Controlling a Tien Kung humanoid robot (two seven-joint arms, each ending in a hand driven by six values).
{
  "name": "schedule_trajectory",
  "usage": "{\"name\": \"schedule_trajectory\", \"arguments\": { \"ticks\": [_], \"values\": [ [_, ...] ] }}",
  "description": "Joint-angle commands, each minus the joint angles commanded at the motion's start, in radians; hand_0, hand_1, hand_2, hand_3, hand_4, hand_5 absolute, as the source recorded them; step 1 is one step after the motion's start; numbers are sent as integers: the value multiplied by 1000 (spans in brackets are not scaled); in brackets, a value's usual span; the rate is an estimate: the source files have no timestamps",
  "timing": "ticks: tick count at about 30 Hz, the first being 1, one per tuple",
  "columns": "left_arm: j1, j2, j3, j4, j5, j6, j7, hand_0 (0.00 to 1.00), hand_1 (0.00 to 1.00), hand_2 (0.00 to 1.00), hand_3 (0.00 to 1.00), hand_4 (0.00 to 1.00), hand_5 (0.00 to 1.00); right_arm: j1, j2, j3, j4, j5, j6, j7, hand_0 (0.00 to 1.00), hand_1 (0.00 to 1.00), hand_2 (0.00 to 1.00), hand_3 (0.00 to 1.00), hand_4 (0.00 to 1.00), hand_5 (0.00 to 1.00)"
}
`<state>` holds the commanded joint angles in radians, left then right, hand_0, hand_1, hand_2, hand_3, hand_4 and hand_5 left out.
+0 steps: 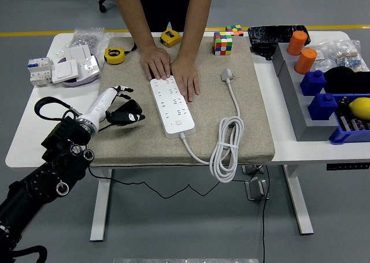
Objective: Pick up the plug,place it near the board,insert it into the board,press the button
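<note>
A white power strip (171, 106) lies on the beige mat (254, 118), slanting from the upper left to the lower right. Its white cable (226, 147) loops at the mat's front and runs up to the white plug (227, 74), which lies loose on the mat to the right of the strip. A person at the far side rests both hands (170, 69) on the strip's far end. My left hand (122, 106) rests at the mat's left edge, left of the strip, fingers relaxed and holding nothing. The right arm is out of sight.
Two yellow tape measures (114, 55) and two colour cubes (223, 43) sit along the mat's far edge. White switch parts (63, 71) lie at the far left. At the right stand a grey tray (298, 110), blue blocks (321, 106) and orange cylinders (305, 60).
</note>
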<state>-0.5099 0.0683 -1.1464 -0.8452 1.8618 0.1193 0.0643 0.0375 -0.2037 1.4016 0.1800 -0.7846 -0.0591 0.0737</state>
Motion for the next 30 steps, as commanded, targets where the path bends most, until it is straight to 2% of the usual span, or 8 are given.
{"name": "schedule_trajectory", "arguments": {
  "ticks": [12,13,18,19,24,25,30],
  "values": [
    [-7,-7,10,48,66,24,5,886,872,752,800,998,242,0,1,4,0,-1,-1,1,982,920,872,870,998,969],
    [-6,-7,10,50,72,28,4,833,821,696,757,998,242,0,1,3,0,-1,-1,1,982,920,872,870,998,968],
    [-9,-9,14,59,99,45,4,833,821,696,757,998,242,0,1,5,0,-3,-1,1,982,920,872,870,998,968],
    [-11,-9,17,62,108,48,3,693,688,558,664,998,227,1,1,5,0,-4,0,1,981,920,872,870,998,959],
    [-22,-14,25,82,136,66,-5,693,688,558,664,998,227,3,1,5,0,-2,-1,2,981,920,872,870,998,959],
    [-24,-16,27,86,141,72,-8,646,661,508,572,998,243,3,1,5,0,-1,-1,3,980,920,872,869,998,958],
    [-34,-22,35,102,169,89,-14,646,661,508,572,998,243,4,0,5,0,0,-2,3,980,920,872,869,998,958]
  ]
}}
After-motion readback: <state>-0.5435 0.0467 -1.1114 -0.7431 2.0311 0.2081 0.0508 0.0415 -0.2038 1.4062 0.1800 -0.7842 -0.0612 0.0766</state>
